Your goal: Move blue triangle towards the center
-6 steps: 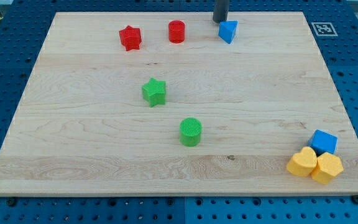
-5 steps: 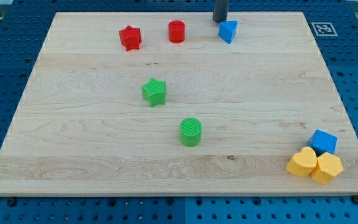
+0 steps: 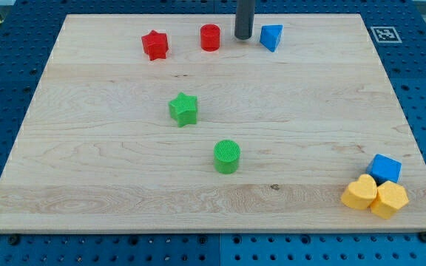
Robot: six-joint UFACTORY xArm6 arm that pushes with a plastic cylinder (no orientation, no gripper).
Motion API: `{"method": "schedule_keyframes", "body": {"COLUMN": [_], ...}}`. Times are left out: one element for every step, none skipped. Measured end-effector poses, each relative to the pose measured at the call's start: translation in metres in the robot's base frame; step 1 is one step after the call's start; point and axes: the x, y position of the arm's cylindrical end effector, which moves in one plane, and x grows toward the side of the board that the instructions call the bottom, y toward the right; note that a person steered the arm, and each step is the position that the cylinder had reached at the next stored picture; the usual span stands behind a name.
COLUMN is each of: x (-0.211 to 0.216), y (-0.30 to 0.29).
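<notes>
Betw red cylinder (image 3: 210,37) & blue triangle (image 3: 271,36): my tip (image 3: 243,38)

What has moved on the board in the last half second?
Only my tip: it slid toward the view's left and slightly down, from just above-left of the blue triangle to the gap between it and the red cylinder. The triangle and all other blocks stayed put.
</notes>
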Motion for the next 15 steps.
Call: {"method": "schedule_keyframes", "body": {"x": [-0.012,0.004,0.029,0.029,0.051,0.052,0.052,0.046,0.037,0.037,-0.006,-0.005,0.028,0.037,0.037], "y": [0.032,0.085,0.098,0.098,0.102,0.102,0.102,0.102,0.102,0.101,0.072,0.043,0.054,0.062,0.090]}}
